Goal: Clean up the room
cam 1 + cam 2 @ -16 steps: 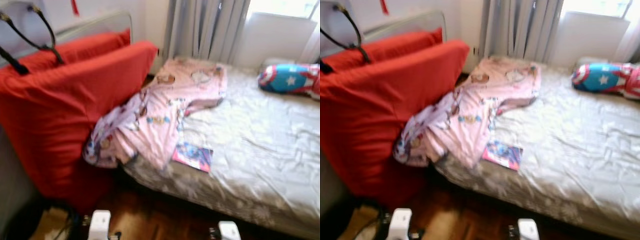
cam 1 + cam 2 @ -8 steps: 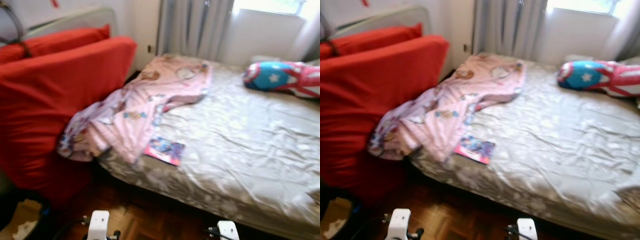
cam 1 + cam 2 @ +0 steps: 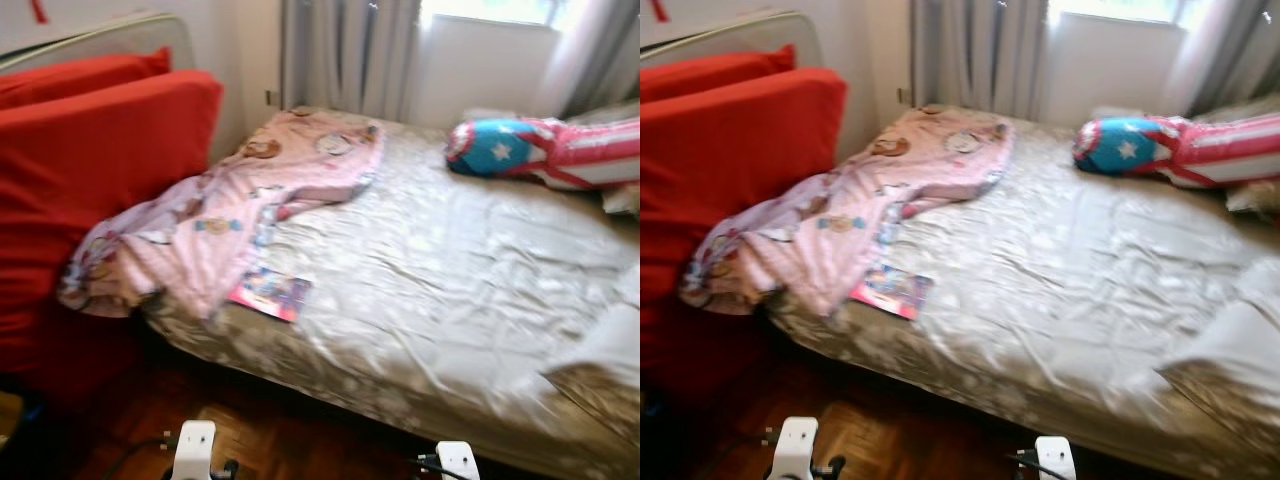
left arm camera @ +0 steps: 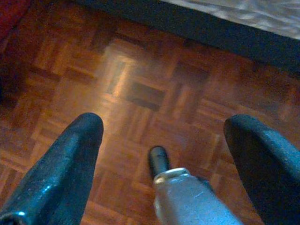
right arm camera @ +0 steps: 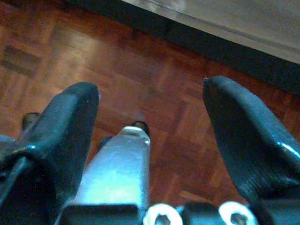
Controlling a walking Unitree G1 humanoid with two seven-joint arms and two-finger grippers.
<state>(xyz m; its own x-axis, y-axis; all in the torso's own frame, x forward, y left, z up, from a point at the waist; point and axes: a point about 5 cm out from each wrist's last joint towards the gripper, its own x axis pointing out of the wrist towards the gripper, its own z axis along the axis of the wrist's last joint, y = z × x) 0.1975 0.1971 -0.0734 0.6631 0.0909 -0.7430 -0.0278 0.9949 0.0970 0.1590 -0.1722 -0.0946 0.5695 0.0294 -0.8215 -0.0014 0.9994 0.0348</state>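
A pink patterned blanket (image 3: pixel 230 205) lies crumpled over the bed's near left corner and hangs off its side. A colourful book (image 3: pixel 270 293) rests on the grey sheet (image 3: pixel 440 270) just beside it. A blue, red and white star cushion (image 3: pixel 540 150) lies at the far right of the bed. My left gripper (image 4: pixel 164 159) hangs open over the parquet floor (image 4: pixel 140 84), with nothing between its fingers. My right gripper (image 5: pixel 150 126) is also open and empty above the floor (image 5: pixel 154 70), near the bed's edge.
Red cushions (image 3: pixel 90 150) lean upright to the left of the bed, against a padded headboard (image 3: pixel 110 35). Grey curtains (image 3: pixel 340 55) and a window are behind the bed. A pale pillow (image 3: pixel 600 355) sits at the bed's near right. Parquet floor (image 3: pixel 280 440) runs along the bed's front.
The camera has swung to the right: the red cushions and blanket slid left in view, more of the bed's right side and a pillow came in. A black strap left the picture.
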